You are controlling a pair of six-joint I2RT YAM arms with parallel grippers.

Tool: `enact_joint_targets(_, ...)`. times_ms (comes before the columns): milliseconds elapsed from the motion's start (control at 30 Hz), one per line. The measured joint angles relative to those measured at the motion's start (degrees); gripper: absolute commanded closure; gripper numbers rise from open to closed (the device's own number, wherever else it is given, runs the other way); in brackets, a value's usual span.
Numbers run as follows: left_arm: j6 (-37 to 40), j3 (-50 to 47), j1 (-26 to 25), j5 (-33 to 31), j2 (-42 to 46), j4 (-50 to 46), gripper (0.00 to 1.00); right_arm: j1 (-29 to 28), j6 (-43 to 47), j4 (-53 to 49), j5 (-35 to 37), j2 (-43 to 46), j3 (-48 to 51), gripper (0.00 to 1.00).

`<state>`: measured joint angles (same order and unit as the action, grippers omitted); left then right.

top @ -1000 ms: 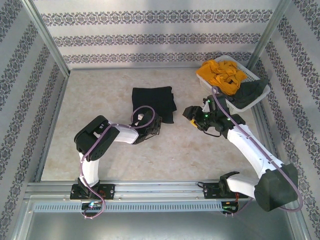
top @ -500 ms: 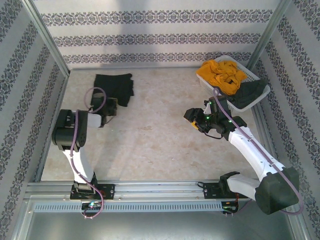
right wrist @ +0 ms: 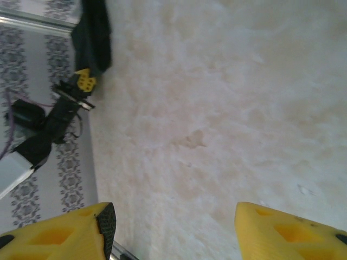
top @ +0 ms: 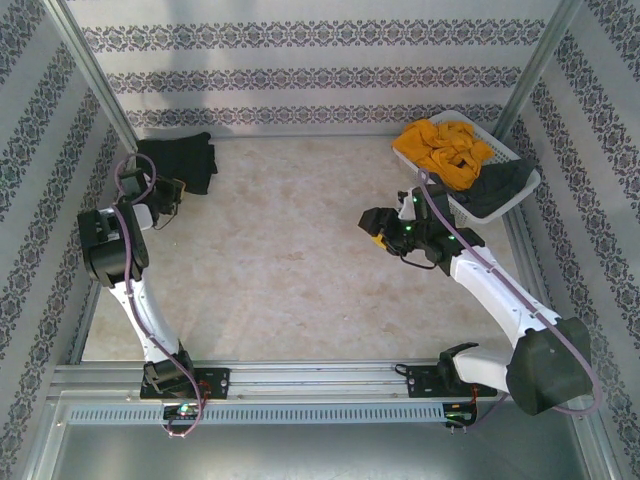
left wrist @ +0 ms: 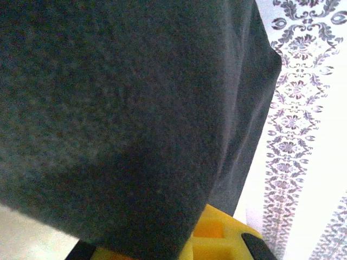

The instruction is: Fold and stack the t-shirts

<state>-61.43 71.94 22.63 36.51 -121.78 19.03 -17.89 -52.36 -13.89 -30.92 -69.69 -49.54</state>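
Black shirt (top: pixel 182 160) sits folded in the far-left corner of the table (top: pixel 300 270), and the left gripper (top: pixel 170 192) is pinched tight on its near edge. Right gripper (top: pixel 378 225) hovers over bare table, fingers apart. Far right, the basket (top: pixel 505 150) has the yellow shirt (top: pixel 445 145) piled inside and the grey shirt (top: pixel 495 185) draped over its near side.

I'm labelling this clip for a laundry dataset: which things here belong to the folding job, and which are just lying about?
Part of the job: black t-shirt at the far left corner; mustard-yellow t-shirt; dark grey t-shirt.

Just lying about: white basket holding the last two; table; patterned walls.
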Motion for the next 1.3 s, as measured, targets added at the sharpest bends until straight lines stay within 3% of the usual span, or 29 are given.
enact_joint_targets(133, 4.02, 0.37, 0.94, 1.22, 0.00, -3.37, 0.97, -0.26, -0.22, 4.42, -1.18, -0.28, -0.26, 0.39)
enact_joint_targets(167, 4.90, 0.37, 1.07, 1.20, 0.00, -4.42, 0.87, -0.26, -0.22, 5.16, -1.53, -0.57, -0.44, 0.38)
enact_joint_targets(300, 8.33, -0.07, 1.09, -0.31, 1.09, -8.35, 0.26, -0.26, -0.42, 7.15, -2.03, -2.12, -1.05, 0.33)
enact_joint_targets(333, 9.01, -0.70, 1.09, -1.22, 2.36, -9.70, 0.01, -0.26, -0.46, 7.45, -2.01, -2.23, -1.09, 0.29)
enact_joint_targets(367, 9.81, -1.64, 1.07, -2.38, 4.46, -11.13, 0.00, -0.26, -0.66, 7.56, -1.97, -2.23, -1.18, 0.04)
enact_joint_targets(533, 13.03, -7.69, -0.04, -8.76, 21.05, -16.83, 0.00, -0.22, -1.27, 8.24, -0.17, -1.29, -2.19, 0.02)
enact_joint_targets(633, 14.08, -12.46, -3.56, -14.99, 34.60, -19.58, 0.00, 0.76, -1.14, 7.67, 1.84, -0.31, -3.56, 0.02)
enact_joint_targets(733, 14.36, -17.79, -11.21, -24.81, 48.13, -23.08, 0.00, 3.02, 0.96, 4.15, 6.47, 2.01, -4.50, 0.02)
enact_joint_targets(867, 16.09, -22.18, -29.64, -50.40, 60.02, -32.11, 0.00, 5.33, 6.56, -5.68, 20.57, 5.35, -7.82, 0.02)
enact_joint_targets(933, 20.98, -25.05, -35.15, -57.57, 62.55, -32.83, 0.00, 5.79, 10.80, -6.69, 28.24, 7.06, -7.23, 0.02)
enact_joint_targets(1067, 36.81, -39.19, -35.76, -65.64, 66.12, -25.07, 0.00, 5.75, 23.43, 2.51, 43.74, 12.81, 6.29, 0.02)
enact_joint_targets(1200, 48.50, -54.12, -35.10, -65.88, 65.24, -12.33, 0.00, 6.75, 34.71, 9.49, 50.45, 9.94, 17.86, 0.02)
enact_joint_targets(1300, 52.11, -56.35, -33.90, -65.05, 59.67, -6.56, 0.00, 7.87, 39.26, 13.75, 51.41, 5.51, 20.96, 0.02)
